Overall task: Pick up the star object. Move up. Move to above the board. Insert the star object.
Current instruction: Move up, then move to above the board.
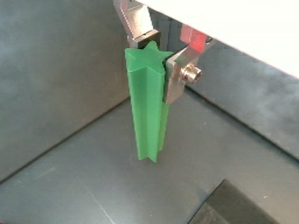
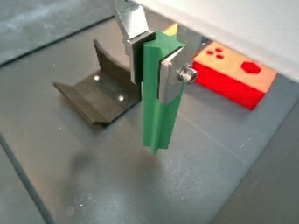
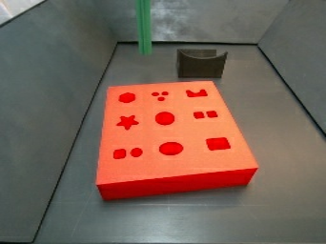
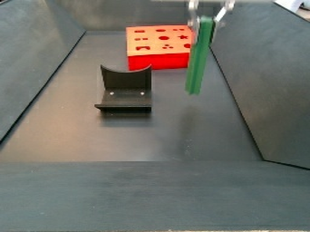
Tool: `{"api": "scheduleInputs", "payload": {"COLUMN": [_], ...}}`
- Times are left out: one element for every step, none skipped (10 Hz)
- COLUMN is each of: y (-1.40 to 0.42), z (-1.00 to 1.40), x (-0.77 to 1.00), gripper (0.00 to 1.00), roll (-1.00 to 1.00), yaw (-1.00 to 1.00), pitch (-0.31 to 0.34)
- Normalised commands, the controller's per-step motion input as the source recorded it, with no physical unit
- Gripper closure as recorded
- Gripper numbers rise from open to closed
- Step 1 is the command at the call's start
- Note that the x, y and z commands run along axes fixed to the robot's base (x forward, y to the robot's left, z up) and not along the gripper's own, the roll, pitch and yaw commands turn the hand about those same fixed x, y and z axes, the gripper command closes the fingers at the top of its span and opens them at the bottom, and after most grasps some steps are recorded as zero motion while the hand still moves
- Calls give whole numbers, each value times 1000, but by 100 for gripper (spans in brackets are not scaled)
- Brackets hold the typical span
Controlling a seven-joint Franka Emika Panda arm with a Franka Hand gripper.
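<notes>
My gripper [image 1: 152,54] is shut on the top end of the star object [image 1: 146,105], a tall green peg with a star-shaped cross-section. The peg hangs upright from the silver fingers in both wrist views [image 2: 156,101]. In a side view the peg [image 4: 197,59] hangs off the floor below the gripper [image 4: 208,11], to the side of the board [image 4: 160,45] and not over it. The board [image 3: 173,133] is a flat red block with shaped holes, and its star hole [image 3: 128,121] is empty. The peg [image 3: 144,27] stands beyond the board's far edge.
The fixture [image 4: 123,91], a dark L-shaped bracket, stands on the dark floor between the board and the near side; it also shows beside the peg [image 2: 100,87] and behind the board [image 3: 200,63]. Sloping dark walls [image 4: 36,82] enclose the floor.
</notes>
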Motion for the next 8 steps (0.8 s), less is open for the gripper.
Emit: {"api": "scheduleInputs", "payload": {"y": [26, -110, -108, -65, -36, -1000, -1000, -1000], "z": [260, 840, 712, 554, 368, 354, 338, 346], "x": [-3, 464, 425, 301, 180, 82, 73, 72], "gripper": [100, 100, 100, 100, 100, 100, 100, 100], "roll": [-14, -147, -154, -144, -133, 64, 114, 121], "yaw": [-32, 33, 36, 39, 34, -232, -201, -135], "pitch": [54, 109, 149, 164, 137, 273, 218, 185]}}
